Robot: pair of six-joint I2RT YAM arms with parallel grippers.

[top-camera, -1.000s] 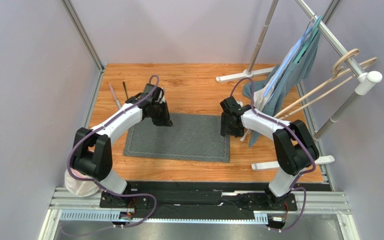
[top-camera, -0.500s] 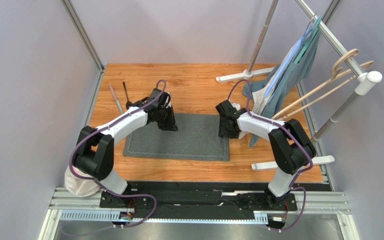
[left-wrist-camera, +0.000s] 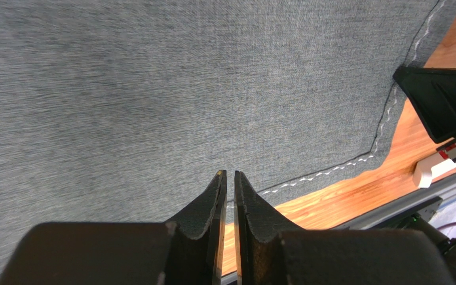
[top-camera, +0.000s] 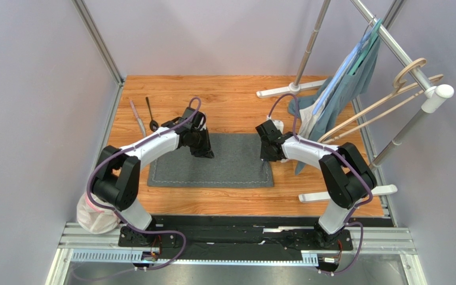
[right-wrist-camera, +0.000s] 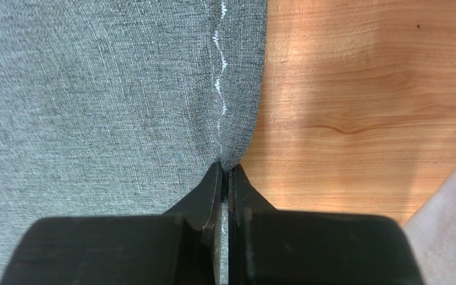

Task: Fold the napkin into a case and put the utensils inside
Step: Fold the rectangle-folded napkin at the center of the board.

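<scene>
Right claw [right-wrist-camera: 225, 169] pinches the woven grey napkin's [right-wrist-camera: 93, 89] stitched hem (left claw [left-wrist-camera: 229, 173] likewise, narrowly).

High rear overhead view; two wrist views close above the same napkin [top-camera: 236, 163].

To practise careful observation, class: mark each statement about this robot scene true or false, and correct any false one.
1. The right gripper is shut on the napkin's edge. True.
2. The utensils lie on the napkin. False: the knife and spoon lie on the bare table, beyond the napkin's far-left corner.
3. A teal garment hangs on the rack at the right. True.
4. The left gripper hovers over the spoon. False: it is at the napkin's far edge.
</scene>
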